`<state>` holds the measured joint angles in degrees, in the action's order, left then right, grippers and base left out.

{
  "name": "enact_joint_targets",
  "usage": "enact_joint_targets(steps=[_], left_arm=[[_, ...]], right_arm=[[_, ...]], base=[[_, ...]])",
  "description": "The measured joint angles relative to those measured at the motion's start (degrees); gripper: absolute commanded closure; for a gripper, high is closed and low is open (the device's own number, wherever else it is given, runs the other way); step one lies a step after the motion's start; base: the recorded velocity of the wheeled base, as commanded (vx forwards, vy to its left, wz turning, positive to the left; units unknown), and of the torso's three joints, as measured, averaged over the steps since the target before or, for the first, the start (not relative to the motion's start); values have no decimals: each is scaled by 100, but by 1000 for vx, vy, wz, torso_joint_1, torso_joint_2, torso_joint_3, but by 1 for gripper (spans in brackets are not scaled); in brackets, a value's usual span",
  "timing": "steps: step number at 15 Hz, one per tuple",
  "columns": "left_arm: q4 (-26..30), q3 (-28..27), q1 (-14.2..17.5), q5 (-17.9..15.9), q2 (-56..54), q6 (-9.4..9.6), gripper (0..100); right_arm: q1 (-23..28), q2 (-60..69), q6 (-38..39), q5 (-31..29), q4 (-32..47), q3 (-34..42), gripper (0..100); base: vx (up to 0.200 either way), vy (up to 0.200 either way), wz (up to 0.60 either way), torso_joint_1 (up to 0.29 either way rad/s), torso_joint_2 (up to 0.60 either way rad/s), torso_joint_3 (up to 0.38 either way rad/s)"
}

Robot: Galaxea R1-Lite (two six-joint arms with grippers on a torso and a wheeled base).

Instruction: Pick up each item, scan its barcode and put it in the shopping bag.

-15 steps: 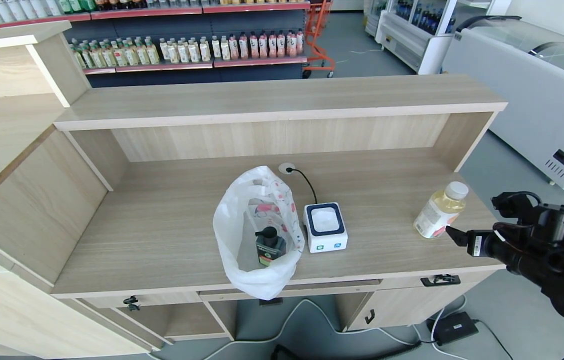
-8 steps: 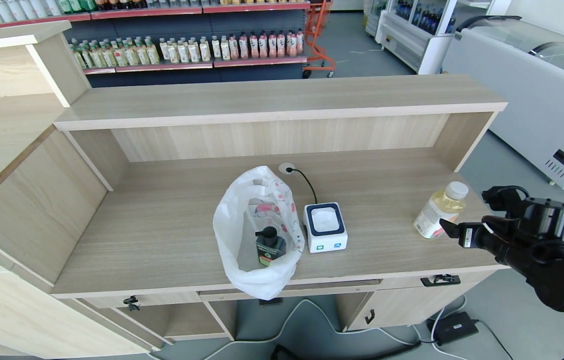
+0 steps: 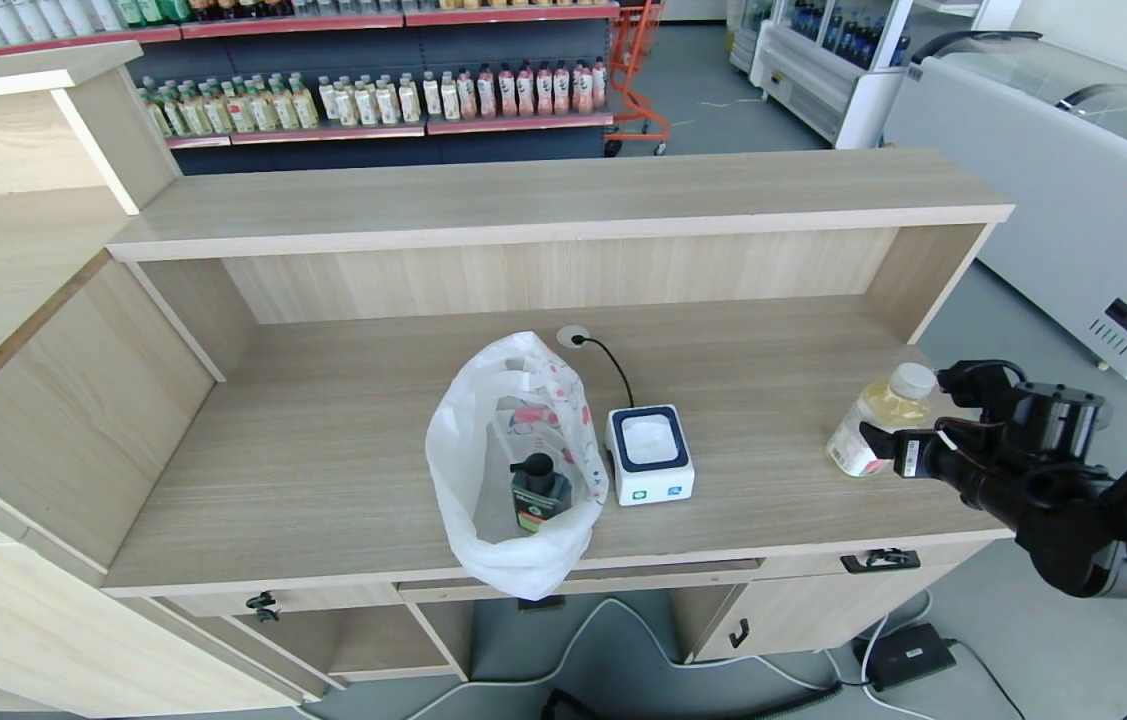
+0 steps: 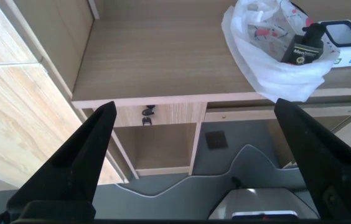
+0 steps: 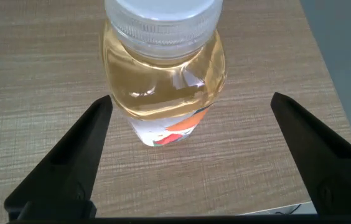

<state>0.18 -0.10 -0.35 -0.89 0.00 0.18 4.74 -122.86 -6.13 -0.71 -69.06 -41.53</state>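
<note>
A clear bottle (image 3: 879, 420) of yellow liquid with a white cap stands upright near the counter's right end. My right gripper (image 3: 915, 418) is open at it, one finger on each side; in the right wrist view the bottle (image 5: 163, 74) sits between the fingers (image 5: 82, 155), untouched as far as I can tell. The white shopping bag (image 3: 513, 460) lies open at mid-counter with a black pump bottle (image 3: 538, 490) inside. The white barcode scanner (image 3: 650, 453) stands just right of it. My left gripper (image 4: 194, 109) hangs open in front of the counter's front edge, left of the bag (image 4: 275, 62).
The wooden counter (image 3: 323, 440) has a raised back shelf and side walls. A cable runs from the scanner to a hole at the back. Drawer handles (image 3: 880, 560) sit below the front edge. Freezers (image 3: 1073, 180) stand to the right, with drink shelves behind.
My right gripper has moved left and away from me toward the bottle, and its fingers now flank it. The bottle, bag and scanner have not moved.
</note>
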Motion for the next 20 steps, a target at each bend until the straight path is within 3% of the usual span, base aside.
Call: enact_joint_targets(steps=[20], left_arm=[[0, 0, 0, 0, 2, 0, 0]], right_arm=[[-45, -877, -490, 462, 1, -1012, 0]], base=[[0, 0, 0, 0, 0, 0]])
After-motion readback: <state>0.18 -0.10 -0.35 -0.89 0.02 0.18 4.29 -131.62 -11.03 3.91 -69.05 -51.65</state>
